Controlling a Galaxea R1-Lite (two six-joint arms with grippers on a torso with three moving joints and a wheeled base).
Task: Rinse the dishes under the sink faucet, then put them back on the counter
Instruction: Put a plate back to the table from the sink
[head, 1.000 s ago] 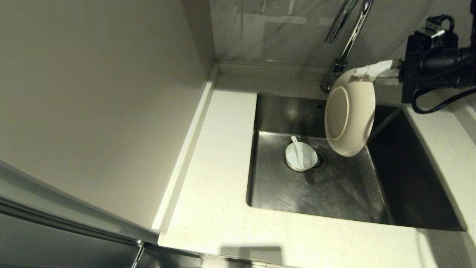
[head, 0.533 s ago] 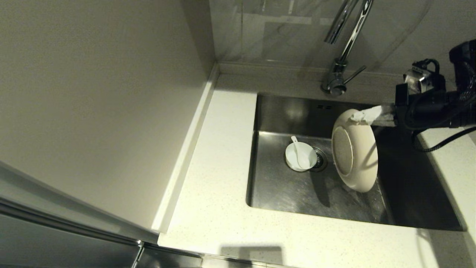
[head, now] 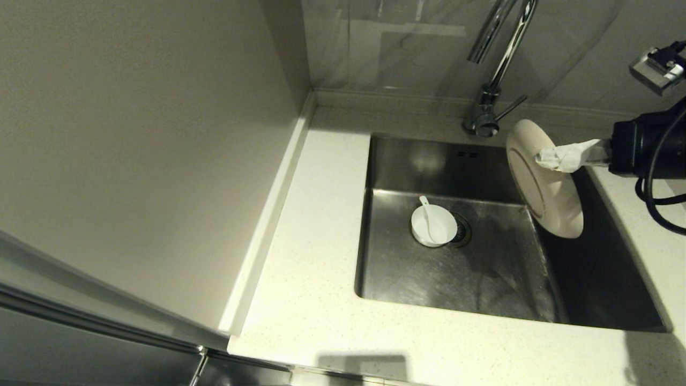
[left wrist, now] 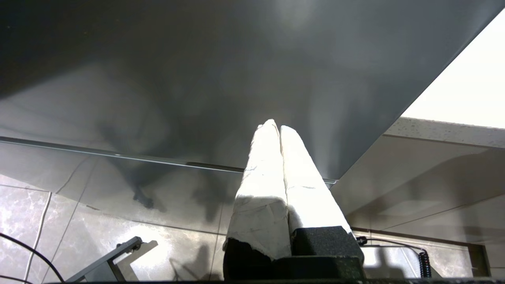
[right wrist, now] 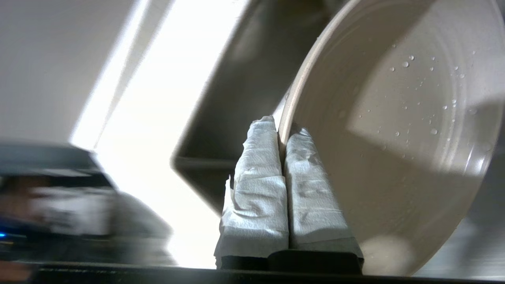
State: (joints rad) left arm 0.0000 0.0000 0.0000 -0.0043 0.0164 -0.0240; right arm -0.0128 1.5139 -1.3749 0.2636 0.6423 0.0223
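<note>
On the near bench (head: 343,332) no dish is set down yet. In the sink (head: 482,289), the white bowl (head: 434,226) sits by the drain strainer with the spoon (head: 429,213) inside; both look unrinsed. Farther right, the right tool (head: 554,158) is clenched on the rim of the beige plate (head: 544,187), tilted over the basin's right side and beaded with water, apparently rinsed. Beyond stands the faucet (head: 496,69). The left tool (left wrist: 278,157) is parked off the bench, clenched on nothing.
</note>
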